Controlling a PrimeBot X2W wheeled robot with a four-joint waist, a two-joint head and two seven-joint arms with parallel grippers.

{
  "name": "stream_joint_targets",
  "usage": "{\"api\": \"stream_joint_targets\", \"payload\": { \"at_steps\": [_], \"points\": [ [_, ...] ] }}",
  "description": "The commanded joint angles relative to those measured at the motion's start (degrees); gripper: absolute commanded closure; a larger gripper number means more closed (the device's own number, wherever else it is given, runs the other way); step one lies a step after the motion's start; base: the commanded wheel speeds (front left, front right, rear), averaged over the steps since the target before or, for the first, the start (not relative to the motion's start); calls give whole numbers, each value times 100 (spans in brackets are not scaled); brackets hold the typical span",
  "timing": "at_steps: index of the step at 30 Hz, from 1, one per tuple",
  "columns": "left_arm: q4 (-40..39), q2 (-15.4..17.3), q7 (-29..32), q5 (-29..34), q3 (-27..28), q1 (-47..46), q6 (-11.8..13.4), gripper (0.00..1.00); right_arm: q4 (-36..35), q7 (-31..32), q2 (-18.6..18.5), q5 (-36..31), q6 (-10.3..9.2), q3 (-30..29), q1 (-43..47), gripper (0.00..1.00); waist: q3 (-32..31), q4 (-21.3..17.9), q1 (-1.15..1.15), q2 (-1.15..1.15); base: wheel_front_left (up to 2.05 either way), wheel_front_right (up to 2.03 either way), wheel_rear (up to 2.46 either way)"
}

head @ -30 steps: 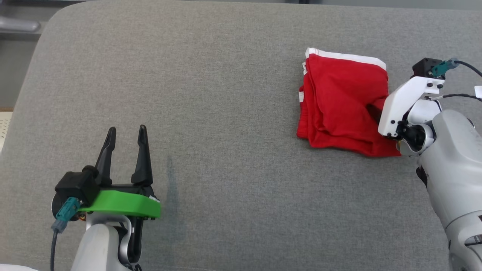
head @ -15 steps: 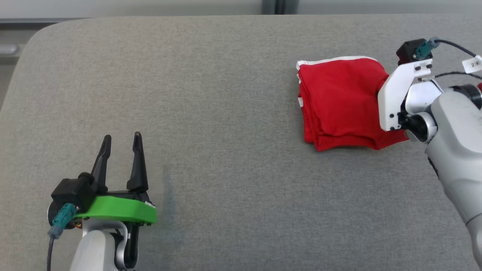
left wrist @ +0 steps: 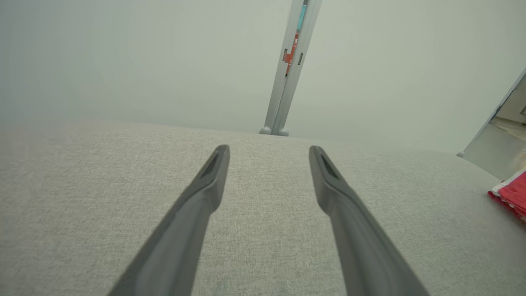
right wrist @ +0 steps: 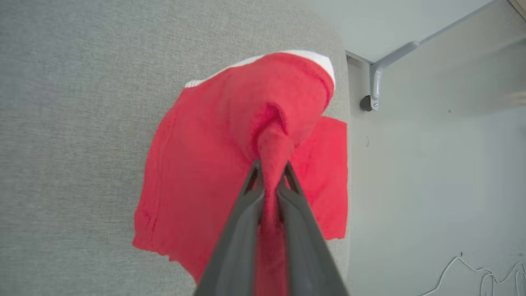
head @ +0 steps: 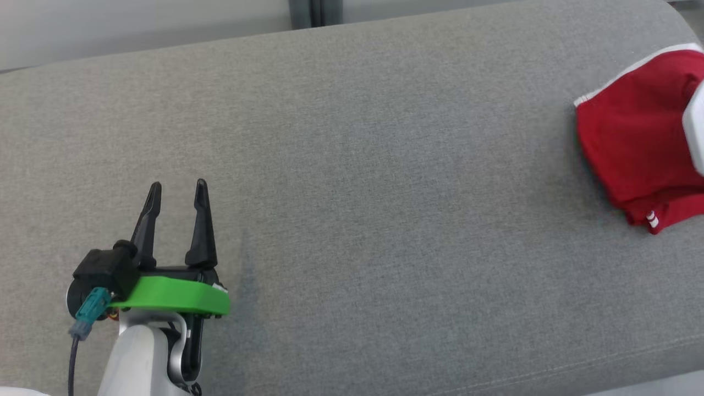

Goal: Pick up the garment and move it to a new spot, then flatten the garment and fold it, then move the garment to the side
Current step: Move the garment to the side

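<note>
Over the grey cushion [head: 352,165], right claw [right wrist: 271,164] pinches the red garment [right wrist: 197,156].

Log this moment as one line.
right gripper: shut on red garment | left gripper: open, empty | garment near grey surface's right edge

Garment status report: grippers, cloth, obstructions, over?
Right gripper shut on a pinched fold of the red garment. Left gripper open, empty, apart. Garment at edge of grey cushion. No obstruction seen.

Right gripper [right wrist: 272,165] clamping and dragging
Open a second ago, it is now pinching a ridge of the folded red white-trimmed garment [right wrist: 197,164], pulling it to the grey fabric cushion's [right wrist: 74,123] end.
</note>
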Motion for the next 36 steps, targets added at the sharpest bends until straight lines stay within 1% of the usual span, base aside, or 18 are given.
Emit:
{"api": "stream_joint_targets", "payload": {
  "at_steps": [1,3,5,7,11,15,17,20,21,22,26,28,30,33,36],
  "points": [
    [-1,33,2,61,-15,-106,-13,0,-41,-146,-77,-147,-9,41,-30,100,300,-217,0,-1,0,0,0],
    [-5,57,2,91,-59,-220,-13,0,4,-466,-256,-285,-10,24,-80,100,445,-224,0,-1,0,0,0],
    [-10,88,2,97,-103,-311,-13,0,198,-794,-406,-388,-11,-45,-67,100,579,-187,0,-1,0,0,0],
    [-14,128,2,101,-142,-380,-13,0,434,-1053,-410,-417,-10,-79,-18,100,706,-143,0,-1,0,0,0],
    [-27,199,2,118,-159,-507,-13,0,918,-1347,-410,-505,-10,-202,45,100,945,-67,0,-1,0,0,0],
    [-52,269,2,125,-206,-588,-13,0,1313,-1866,-428,-808,-10,-403,59,100,1142,44,0,-1,0,0,0],
    [-47,289,2,119,-221,-607,-13,0,1518,-1949,-389,-1006,-10,-497,151,100,1189,102,0,-1,0,0,0],
    [-68,310,1,138,-236,-641,-13,0,1759,-2224,-302,-1216,-10,-843,140,100,1229,153,0,-1,0,0,0],
    [-67,330,2,151,-246,-638,-13,0,1851,-2316,-230,-1271,-10,-940,185,65,1232,167,0,-1,0,0,0],
    [-64,341,2,153,-252,-641,-13,0,1940,-2382,-182,-1313,-10,-1031,229,0,1228,178,0,-1,0,0,0],
    [-48,318,1,160,-295,-639,-13,0,2310,-2721,-27,-1558,-10,-1480,338,0,1113,239,0,-1,0,0,0],
    [-25,295,1,147,-319,-590,-13,0,2477,-2943,111,-1621,-10,-1804,378,0,996,265,0,-1,0,0,0],
    [-3,274,1,117,-307,-511,-13,0,2556,-3267,325,-1632,-10,-2168,470,0,835,294,0,-1,0,0,0],
    [38,243,1,77,-255,-359,-13,0,2423,-3891,643,-1649,-10,-2583,687,0,524,319,0,-1,0,0,0],
    [77,207,1,37,-195,-213,-13,0,2061,-4422,1038,-1612,-10,-2811,1029,0,181,333,0,-1,0,0,0]
  ]
}}
